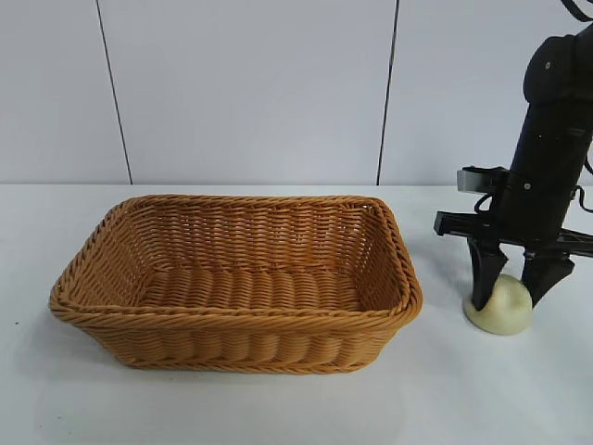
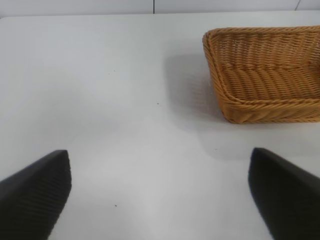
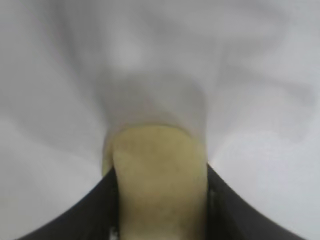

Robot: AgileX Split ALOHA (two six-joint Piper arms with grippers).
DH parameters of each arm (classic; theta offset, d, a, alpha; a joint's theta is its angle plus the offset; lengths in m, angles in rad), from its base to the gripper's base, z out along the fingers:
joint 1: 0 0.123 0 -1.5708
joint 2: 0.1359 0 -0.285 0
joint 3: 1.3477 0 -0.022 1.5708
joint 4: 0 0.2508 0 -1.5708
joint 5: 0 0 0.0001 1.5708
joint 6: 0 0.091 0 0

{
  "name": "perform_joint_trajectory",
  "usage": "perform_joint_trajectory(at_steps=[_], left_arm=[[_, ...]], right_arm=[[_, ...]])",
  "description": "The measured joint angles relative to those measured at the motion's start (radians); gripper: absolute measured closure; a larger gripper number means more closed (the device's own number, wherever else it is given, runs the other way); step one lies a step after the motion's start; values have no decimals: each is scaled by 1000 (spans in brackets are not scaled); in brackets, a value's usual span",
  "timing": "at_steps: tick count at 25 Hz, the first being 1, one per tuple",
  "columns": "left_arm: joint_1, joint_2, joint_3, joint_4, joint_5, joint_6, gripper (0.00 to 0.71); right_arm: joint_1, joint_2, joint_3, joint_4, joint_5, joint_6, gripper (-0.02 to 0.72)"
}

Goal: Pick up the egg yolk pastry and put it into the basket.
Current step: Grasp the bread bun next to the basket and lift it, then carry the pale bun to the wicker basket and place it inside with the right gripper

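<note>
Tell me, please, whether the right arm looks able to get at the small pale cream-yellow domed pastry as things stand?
Probably yes. The right gripper is already down at the small pale cream-yellow domed pastry on the white table, one finger on each side. Nothing stands between them; the orange-brown woven wicker basket sits apart, beside it.

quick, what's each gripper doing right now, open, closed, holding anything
Left gripper: open, holding nothing, above bare table beside the basket.
Right gripper: closed on the egg yolk pastry, which sits on the table.
</note>
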Motion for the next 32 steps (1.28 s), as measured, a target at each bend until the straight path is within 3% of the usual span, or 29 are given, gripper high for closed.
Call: perform_joint_trajectory(at_steps=[3, 5, 19, 23, 32], left_arm=[[0, -3, 1, 0, 0, 0, 18], [0, -3, 1, 0, 0, 0, 18], [0, -3, 1, 0, 0, 0, 18], [0, -3, 1, 0, 0, 0, 18], [0, -3, 1, 0, 0, 0, 18]], right_arm=[[0, 0, -14, 2, 11, -16, 663], [0, 0, -24, 2, 30, -28, 701], [0, -245, -49, 3, 56, -56, 713], [15, -318, -49, 49, 49, -56, 713], [257, -335, -149, 91, -26, -39, 713]])
